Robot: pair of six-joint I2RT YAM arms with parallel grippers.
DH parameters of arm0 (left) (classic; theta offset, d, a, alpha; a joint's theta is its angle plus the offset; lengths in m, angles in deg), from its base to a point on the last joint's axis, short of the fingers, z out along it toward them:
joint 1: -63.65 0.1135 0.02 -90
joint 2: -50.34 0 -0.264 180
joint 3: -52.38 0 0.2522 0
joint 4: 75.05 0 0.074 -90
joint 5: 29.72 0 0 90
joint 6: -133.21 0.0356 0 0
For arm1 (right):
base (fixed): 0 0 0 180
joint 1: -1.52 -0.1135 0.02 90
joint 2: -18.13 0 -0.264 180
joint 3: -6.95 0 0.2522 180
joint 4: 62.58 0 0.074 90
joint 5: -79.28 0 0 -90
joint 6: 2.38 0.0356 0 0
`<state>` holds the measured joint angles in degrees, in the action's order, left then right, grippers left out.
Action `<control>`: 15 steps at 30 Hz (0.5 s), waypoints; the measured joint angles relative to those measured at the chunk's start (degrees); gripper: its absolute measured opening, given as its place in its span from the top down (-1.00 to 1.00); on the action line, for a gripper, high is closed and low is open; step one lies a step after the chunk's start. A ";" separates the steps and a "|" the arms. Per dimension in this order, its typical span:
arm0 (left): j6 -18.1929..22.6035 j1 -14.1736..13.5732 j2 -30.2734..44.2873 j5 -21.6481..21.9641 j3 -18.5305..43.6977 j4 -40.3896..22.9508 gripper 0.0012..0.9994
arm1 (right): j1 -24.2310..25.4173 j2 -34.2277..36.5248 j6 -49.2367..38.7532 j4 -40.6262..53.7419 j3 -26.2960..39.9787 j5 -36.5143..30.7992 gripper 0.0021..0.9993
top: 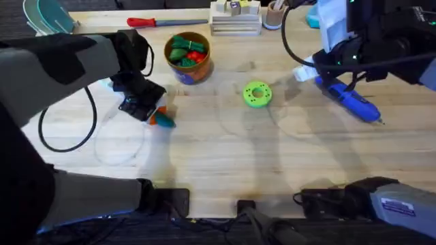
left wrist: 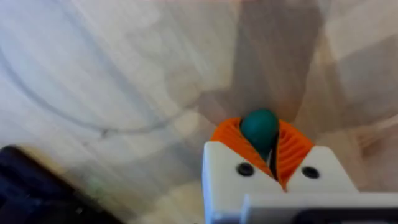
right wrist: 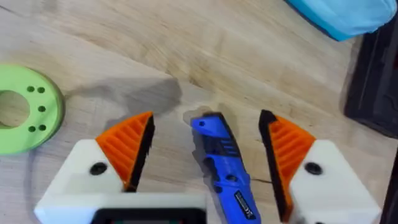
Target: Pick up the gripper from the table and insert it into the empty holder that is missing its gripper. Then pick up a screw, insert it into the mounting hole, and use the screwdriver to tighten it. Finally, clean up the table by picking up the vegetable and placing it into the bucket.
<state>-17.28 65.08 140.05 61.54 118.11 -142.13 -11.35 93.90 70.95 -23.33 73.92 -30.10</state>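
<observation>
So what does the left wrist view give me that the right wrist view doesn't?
Left wrist only: the left gripper shut on a green vegetable, pinched between its orange pads.

Right wrist only: the right gripper open astride the blue screwdriver without touching it, the green disc off to one side, and a light blue object at the edge.

Both: the wooden table.
</observation>
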 joint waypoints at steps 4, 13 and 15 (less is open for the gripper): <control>0.00 0.00 -0.31 0.01 0.21 -5.57 0.96 | 0.00 0.00 0.00 0.01 0.00 0.00 -0.98; 0.74 -0.24 -7.06 -2.25 14.90 -9.25 0.96 | 0.00 0.00 0.00 0.00 0.00 0.00 -0.98; 1.58 -0.96 -8.11 -3.41 18.23 -7.71 0.96 | 0.00 0.00 -0.01 0.02 0.00 0.00 -0.98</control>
<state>-15.69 64.11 131.94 58.13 136.33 -149.84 -11.35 93.90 70.94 -23.30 73.92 -30.10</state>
